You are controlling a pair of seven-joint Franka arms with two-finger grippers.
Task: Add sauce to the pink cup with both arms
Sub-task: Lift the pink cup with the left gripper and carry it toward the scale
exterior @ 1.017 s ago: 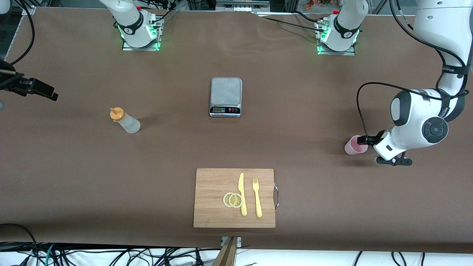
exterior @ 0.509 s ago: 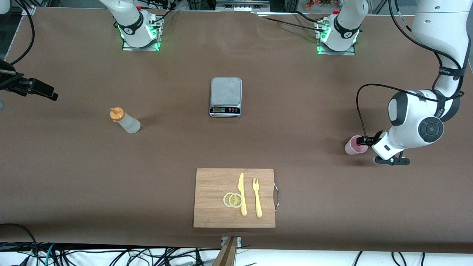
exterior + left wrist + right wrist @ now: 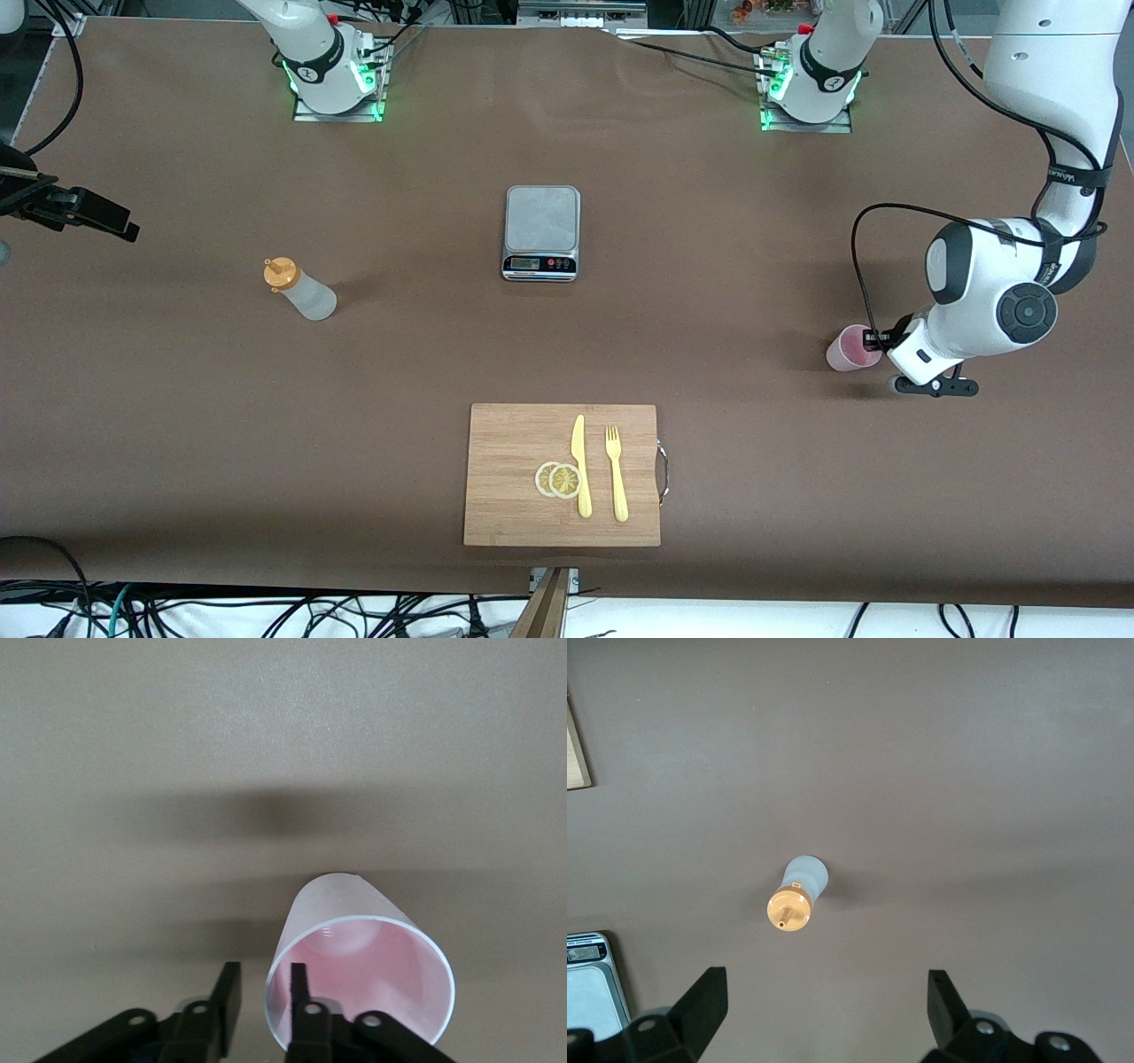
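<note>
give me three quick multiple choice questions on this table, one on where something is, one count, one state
1. Where does the pink cup stand?
A toward the left arm's end of the table, at the left gripper
B on the scale
C beside the fork

2. How many lemon slices lie on the cutting board?
A one
B two
C four

3. How is the right gripper?
A shut on the fork
B open, empty
C shut, empty

Answers:
1 A, the cup sits right at the left gripper.
2 B, two overlapping slices show.
3 B, its jaws stand wide apart above the sauce bottle.
</note>
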